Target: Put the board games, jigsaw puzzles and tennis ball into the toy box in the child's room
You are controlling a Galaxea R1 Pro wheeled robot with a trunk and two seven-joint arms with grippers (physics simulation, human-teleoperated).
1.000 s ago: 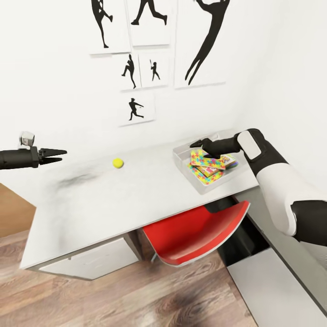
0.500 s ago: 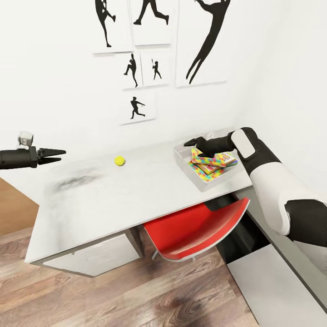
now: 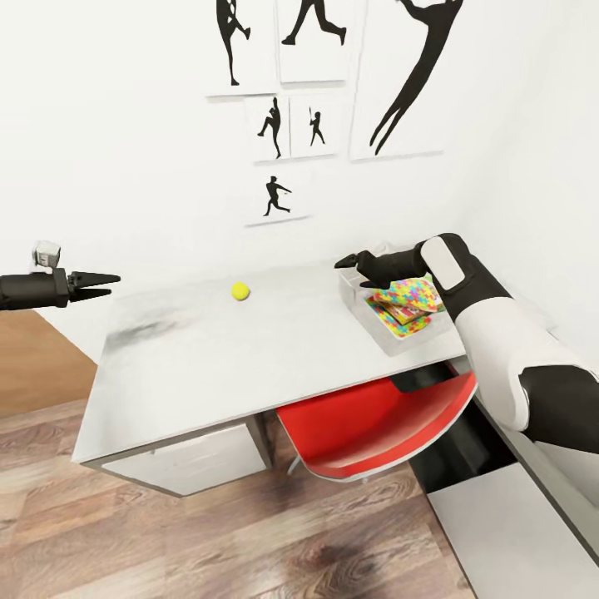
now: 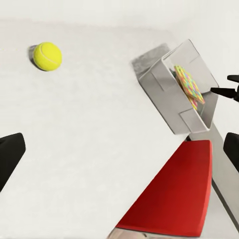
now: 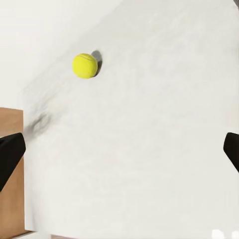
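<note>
The tennis ball (image 3: 240,290) (image 4: 47,56) (image 5: 85,65) rests alone on the table (image 3: 208,349), towards the wall. At the table's right end stands the toy box (image 3: 364,309) (image 4: 169,97). The bright jigsaw puzzles (image 3: 409,294) (image 4: 189,87) lie in it. Beneath them peeks the red and white face of a board game (image 3: 398,319). My right gripper (image 3: 348,260) hangs open above the box's left corner and holds nothing. Far to the left, off the table's end, my left gripper (image 3: 111,284) is open and empty. The bed is out of view.
A red chair (image 3: 374,424) (image 4: 174,194) is tucked under the table below the toy box. A lower dark side unit (image 3: 499,499) runs along the right wall. Silhouette posters (image 3: 333,75) hang above the table. Wooden floor (image 3: 208,541) lies in front.
The camera has turned, so the whole scene sits further right. My right gripper has drawn back from over the puzzles to the box's left corner, and the upper puzzle has settled flatter.
</note>
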